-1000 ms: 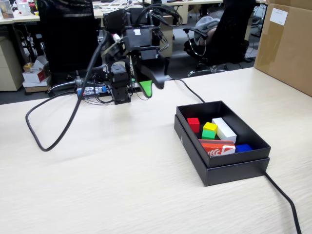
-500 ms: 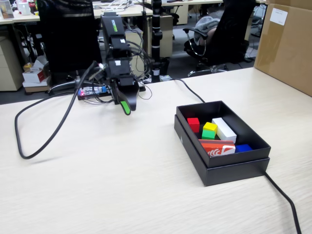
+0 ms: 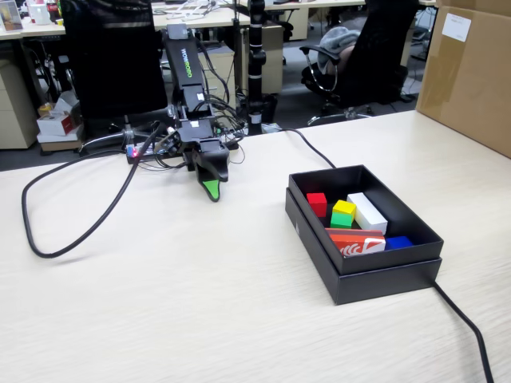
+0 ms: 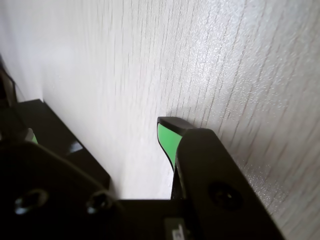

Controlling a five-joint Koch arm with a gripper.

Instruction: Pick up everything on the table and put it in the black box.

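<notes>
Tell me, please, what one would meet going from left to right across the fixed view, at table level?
Looping black cable → tool → red cube → yellow cube → white block → blue piece → brown carton.

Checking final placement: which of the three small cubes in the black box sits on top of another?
The yellow cube: it rests on the green cube, while the red cube sits apart.
</notes>
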